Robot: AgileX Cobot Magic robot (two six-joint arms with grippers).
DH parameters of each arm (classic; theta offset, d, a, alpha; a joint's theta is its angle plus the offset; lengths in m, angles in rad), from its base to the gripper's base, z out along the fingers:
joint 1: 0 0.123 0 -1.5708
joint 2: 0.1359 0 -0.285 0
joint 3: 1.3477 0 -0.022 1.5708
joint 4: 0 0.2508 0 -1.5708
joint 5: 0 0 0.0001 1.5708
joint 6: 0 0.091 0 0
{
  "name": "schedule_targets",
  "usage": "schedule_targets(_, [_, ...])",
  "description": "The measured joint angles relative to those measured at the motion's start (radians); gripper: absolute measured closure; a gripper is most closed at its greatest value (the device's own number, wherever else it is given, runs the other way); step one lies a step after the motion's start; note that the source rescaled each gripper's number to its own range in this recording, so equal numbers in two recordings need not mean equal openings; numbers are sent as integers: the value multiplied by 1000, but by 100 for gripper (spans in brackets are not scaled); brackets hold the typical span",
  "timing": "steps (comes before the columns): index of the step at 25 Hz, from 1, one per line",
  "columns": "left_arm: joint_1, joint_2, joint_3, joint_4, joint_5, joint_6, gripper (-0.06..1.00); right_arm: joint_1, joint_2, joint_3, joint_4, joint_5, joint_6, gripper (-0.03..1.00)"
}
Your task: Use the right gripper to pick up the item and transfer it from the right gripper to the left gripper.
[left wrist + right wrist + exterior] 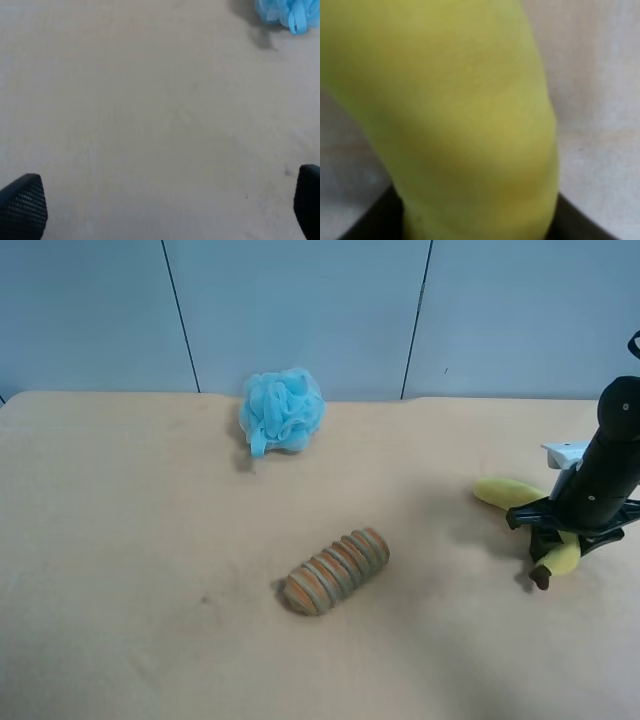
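1. Right, in tight on the right wrist view: the banana (470, 120) fills the shot. The right fingers (372, 225) sit dark against both its flanks, closed on it about mid-length by the look of it.
2. From up high, the banana is on the counter (150, 620) near that view's right edge. Its brown stem end points toward the camera and its pale end pokes out beyond the fingers. It's not lifted clear yet.
3. Handling call: it's plush, so I'd judge it light, squashy and not slippery. It should sag at the ends rather than break. Mid-body is the sane hold, leaving an end free for the handover.
4. Over to the left fingers (22, 207): spread wide, holding nothing, bare counter beneath.
5. Further back sits the blue pouf (282, 410) at the far edge.
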Motion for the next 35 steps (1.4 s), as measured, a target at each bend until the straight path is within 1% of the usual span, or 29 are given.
schedule_targets(1, [0, 0, 0, 0, 0, 0, -6, 0, 0, 0, 0, 0, 0, 72])
schedule_targets(3, [0, 0, 0, 0, 0, 0, -6, 0, 0, 0, -6, 1, 0, 90])
schedule_targets(4, [0, 0, 0, 0, 0, 0, -6, 0, 0, 0, -6, 3, 0, 97])
schedule_targets(7, [0, 0, 0, 0, 0, 0, -6, 0, -7, 0, -7, 8, 0, 97])
schedule_targets(13, [0, 0, 0, 0, 0, 0, -6, 0, -87, 0, -7, 56, 0, 97])
schedule_targets(19, [0, 0, 0, 0, 0, 0, -6, 0, -220, 0, 40, 87, -2, 97])
schedule_targets(22, [0, 0, 0, 0, 0, 0, -6, 11, -281, 0, 66, 109, -25, 97])
schedule_targets(25, [0, 0, 0, 0, 0, 0, -6, 70, -332, 0, 73, 119, -52, 97])
schedule_targets(35, [0, 0, 0, 0, 0, 0, -6, 358, -424, 0, 74, 184, -149, 97])
